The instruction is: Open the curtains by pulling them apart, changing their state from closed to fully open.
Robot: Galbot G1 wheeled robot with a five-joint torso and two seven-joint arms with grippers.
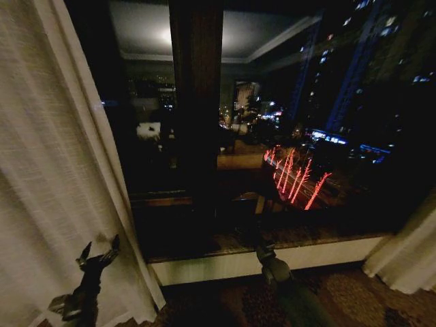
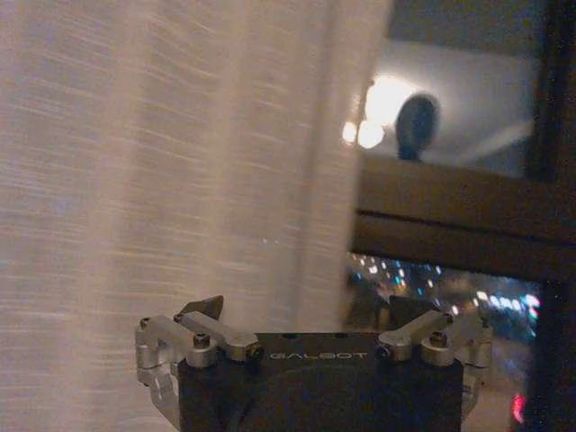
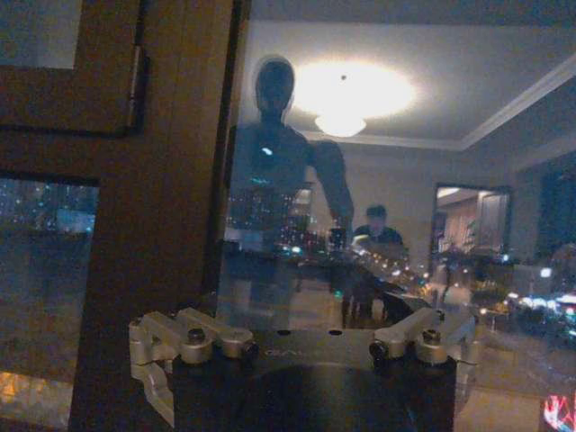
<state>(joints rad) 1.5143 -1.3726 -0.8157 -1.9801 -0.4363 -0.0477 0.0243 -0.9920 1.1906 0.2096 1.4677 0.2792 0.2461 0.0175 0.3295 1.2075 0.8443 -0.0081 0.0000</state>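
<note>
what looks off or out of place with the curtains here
Nothing looks damaged or askew. The left curtain hangs bunched at the window's left side, the right curtain at the lower right, with the dark window glass bare between. The left gripper sits open beside the left panel.

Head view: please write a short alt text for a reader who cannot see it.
Two sheer curtains hang apart at both edges, baring a dark window. The left hand is open beside the left panel; the right hand reaches toward the glass.
</note>
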